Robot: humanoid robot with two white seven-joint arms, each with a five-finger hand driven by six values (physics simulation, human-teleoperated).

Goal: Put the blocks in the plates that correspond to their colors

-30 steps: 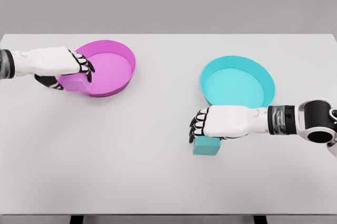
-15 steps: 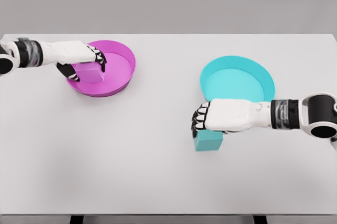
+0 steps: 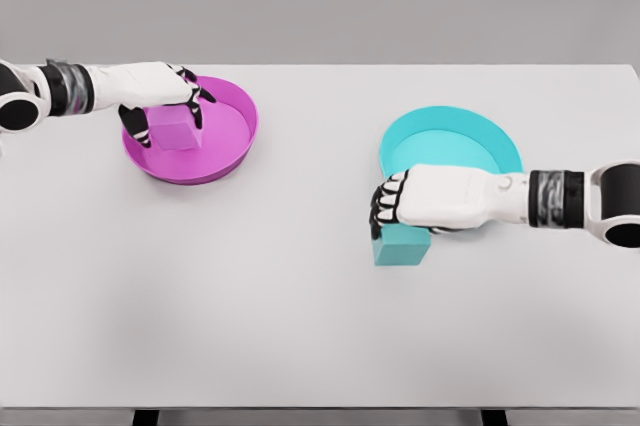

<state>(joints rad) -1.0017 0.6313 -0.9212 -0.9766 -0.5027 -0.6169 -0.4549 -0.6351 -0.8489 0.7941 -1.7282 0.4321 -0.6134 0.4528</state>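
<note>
A magenta block (image 3: 172, 132) is inside the magenta plate (image 3: 225, 146) at the back left. My left hand (image 3: 165, 114) reaches in over it, thumb on its left side and fingers (image 3: 196, 104) on its right, opening to let go of it. A teal block (image 3: 402, 246) shows just in front of the teal plate (image 3: 455, 151), close to the near-left rim. My right hand (image 3: 386, 224) covers the block's top and is shut on it; only the block's lower part shows below the palm.
Both plates stand on a white table (image 3: 300, 326) that fills the view, with its front edge (image 3: 320, 408) near the bottom. My right forearm (image 3: 550, 201) crosses the near rim of the teal plate.
My left hand carried the magenta block from the plate's left rim to inside the plate. My right hand moved the teal block away from me, toward the teal plate.
</note>
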